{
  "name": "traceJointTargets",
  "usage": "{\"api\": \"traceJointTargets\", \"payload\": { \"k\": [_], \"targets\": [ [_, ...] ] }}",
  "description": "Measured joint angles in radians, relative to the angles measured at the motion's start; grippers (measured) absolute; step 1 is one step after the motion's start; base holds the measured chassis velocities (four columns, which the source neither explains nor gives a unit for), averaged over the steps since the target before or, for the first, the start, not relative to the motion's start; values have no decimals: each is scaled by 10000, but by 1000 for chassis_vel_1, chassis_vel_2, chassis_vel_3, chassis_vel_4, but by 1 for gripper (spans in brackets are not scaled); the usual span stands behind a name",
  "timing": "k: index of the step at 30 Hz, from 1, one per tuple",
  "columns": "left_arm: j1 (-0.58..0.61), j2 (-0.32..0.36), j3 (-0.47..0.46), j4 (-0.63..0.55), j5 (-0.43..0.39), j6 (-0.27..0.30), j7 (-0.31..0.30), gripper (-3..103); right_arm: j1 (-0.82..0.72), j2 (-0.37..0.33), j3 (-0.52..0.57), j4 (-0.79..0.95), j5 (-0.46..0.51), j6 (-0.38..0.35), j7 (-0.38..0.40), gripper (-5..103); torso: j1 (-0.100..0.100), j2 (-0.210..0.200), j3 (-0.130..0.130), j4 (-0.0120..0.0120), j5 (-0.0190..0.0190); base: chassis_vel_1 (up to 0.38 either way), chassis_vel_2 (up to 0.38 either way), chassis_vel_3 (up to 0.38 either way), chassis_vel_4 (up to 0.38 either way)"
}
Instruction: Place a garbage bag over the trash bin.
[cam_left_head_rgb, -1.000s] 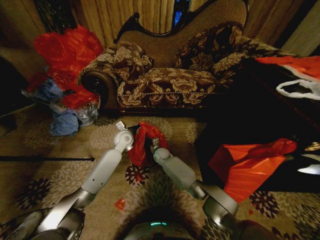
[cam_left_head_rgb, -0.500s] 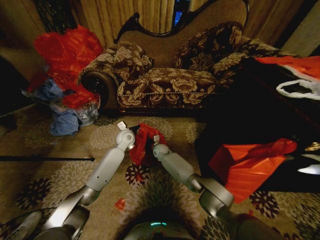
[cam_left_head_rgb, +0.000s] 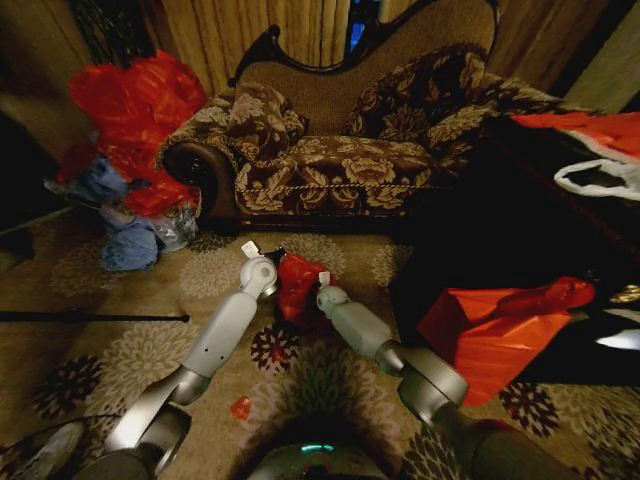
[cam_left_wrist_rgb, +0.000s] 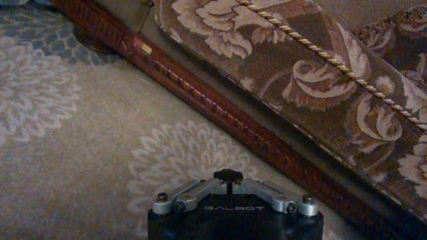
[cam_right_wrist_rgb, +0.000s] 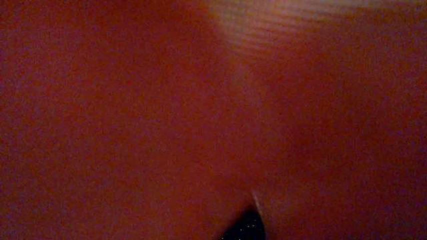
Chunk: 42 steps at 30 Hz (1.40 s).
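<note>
In the head view both arms reach forward over the patterned carpet toward the middle of the scene, where the red bag sits bunched between them. The left gripper is at the bag's 10 o'clock edge, the right gripper at its 3 o'clock edge. Whether either has hold of the plastic cannot be told, but the jaws are shut on both. A dark shape shows at the bag's lower left, but I cannot tell whether it is the bin. The sofa stands at 12 o'clock beyond the bag, red sacks are piled at 10 o'clock, and a red-orange sheet lies at 4 o'clock. In the left wrist view the gripper's black body looks across the carpet to the sofa's carved wooden base and floral upholstery. In the right wrist view glossy red plastic of the bag lies close against the camera.
</note>
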Motion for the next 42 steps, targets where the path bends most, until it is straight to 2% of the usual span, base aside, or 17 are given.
{"api": "traceJointTargets", "payload": {
  "k": [9,13,17,20,27,32,33,34,36,37,38,40,41,42],
  "targets": [
    [332,-3,-124,-166,307,-18,64,0,-105,-3,-407,325,-200,137,134,0,0,0,0,1,-2,0,0,0,0],
    [531,4,-292,-303,822,-55,63,0,-61,-5,-503,226,-311,130,125,0,0,0,0,0,-3,0,0,0,0],
    [630,27,-396,-442,964,-72,38,0,-61,-7,-502,274,-316,96,154,0,0,0,0,-2,-2,0,0,0,0],
    [900,135,-795,-860,1322,-162,9,0,-137,-7,-603,564,-285,29,279,0,0,0,0,1,-2,0,0,0,0],
    [1347,259,-969,-1549,1255,-149,7,0,-348,-6,-626,819,-476,92,369,0,0,0,0,0,-3,0,0,0,0],
    [1689,359,-1062,-2221,1112,238,304,-1,-402,-6,-610,1089,-729,252,588,0,0,0,0,2,-2,0,0,0,0],
    [1815,440,-1054,-2480,1033,272,514,4,-400,-6,-610,1140,-810,270,611,0,0,0,0,1,-2,0,0,0,0],
    [1815,440,-1054,-2480,1033,272,514,4,-400,-6,-610,1140,-810,270,611,0,0,0,0,1,-2,0,0,0,0],
    [2034,570,-1067,-2895,941,309,727,15,-372,-6,-610,1195,-876,280,625,0,0,0,0,-1,-2,0,0,0,0],
    [2034,570,-1067,-2895,941,309,727,15,-372,-6,-610,1195,-876,280,625,0,0,0,0,-1,-2,0,0,0,0],
    [2131,639,-1100,-3117,856,382,733,20,-360,-7,-610,1220,-883,283,635,0,0,0,0,-1,-4,0,0,0,0],
    [2519,883,-1186,-3924,510,801,317,31,-310,-6,-598,1270,-889,294,649,0,-1,0,-1,1,0,0,0,0,0],
    [2519,883,-1186,-3924,510,801,317,31,-310,-6,-598,1270,-889,294,649,0,-1,0,-1,1,0,0,0,0,0],
    [2832,1055,-1193,-4445,194,1064,-231,36,-259,-6,-563,1277,-889,301,648,0,-1,1,-1,2,-3,0,0,0,0]
  ]
}}
